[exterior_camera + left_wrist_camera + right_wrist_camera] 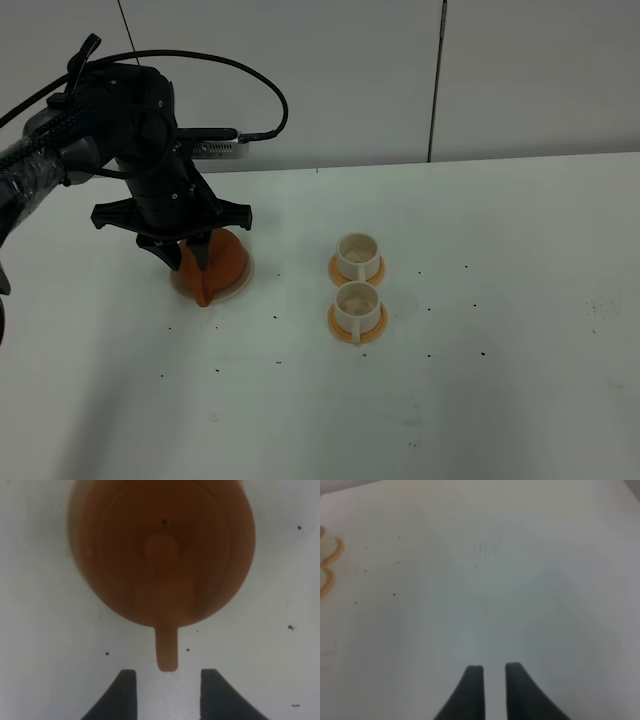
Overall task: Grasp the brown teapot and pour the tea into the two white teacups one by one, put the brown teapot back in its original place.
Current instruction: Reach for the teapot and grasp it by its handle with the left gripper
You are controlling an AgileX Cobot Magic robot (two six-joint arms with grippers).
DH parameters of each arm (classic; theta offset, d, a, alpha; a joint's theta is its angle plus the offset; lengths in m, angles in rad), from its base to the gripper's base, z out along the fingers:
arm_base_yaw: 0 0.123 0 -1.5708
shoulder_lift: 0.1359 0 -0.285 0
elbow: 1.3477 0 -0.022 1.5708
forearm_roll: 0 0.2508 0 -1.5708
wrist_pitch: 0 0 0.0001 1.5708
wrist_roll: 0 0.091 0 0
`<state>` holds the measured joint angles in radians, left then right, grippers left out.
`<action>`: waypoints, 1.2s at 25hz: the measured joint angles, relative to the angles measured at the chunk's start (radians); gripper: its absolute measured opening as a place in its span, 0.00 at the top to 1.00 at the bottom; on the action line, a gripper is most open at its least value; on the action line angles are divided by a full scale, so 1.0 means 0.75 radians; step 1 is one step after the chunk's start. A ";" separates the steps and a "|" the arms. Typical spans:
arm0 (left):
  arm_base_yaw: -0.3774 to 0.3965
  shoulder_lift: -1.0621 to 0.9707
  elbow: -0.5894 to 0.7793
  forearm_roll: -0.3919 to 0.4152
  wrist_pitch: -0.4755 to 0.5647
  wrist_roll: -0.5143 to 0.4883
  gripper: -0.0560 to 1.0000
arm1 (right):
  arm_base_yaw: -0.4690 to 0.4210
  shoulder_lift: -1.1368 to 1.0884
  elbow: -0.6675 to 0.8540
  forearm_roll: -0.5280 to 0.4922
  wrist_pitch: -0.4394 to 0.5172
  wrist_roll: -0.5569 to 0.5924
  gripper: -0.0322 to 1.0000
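The brown teapot (228, 262) sits on the cream-beige disc (244, 284) at the left of the table. Its straight handle (166, 650) points toward the front. My left gripper (196, 258) hovers over the teapot, open and empty. In the left wrist view the teapot (160, 550) fills the frame, and the left gripper (167, 687) has its fingers on either side of the handle's end, not touching it. The two white teacups (357, 254) (356, 299) stand on orange coasters at the centre. No tea shows. My right gripper (495, 685) is empty over bare table, its jaws almost together.
The white table (500, 400) carries small dark specks. The cable and body of the left arm (130, 130) rise above the teapot. The edges of the cups and orange coasters (332, 555) show at the border of the right wrist view.
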<state>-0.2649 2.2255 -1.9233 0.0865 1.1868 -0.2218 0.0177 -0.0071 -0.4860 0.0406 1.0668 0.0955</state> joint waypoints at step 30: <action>0.000 0.081 -0.001 0.015 0.000 -0.053 0.59 | 0.000 0.000 0.000 0.000 0.000 0.000 0.83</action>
<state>-0.2649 2.2861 -1.9243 0.0978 1.1868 -0.2613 0.0177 -0.0071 -0.4860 0.0406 1.0668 0.0955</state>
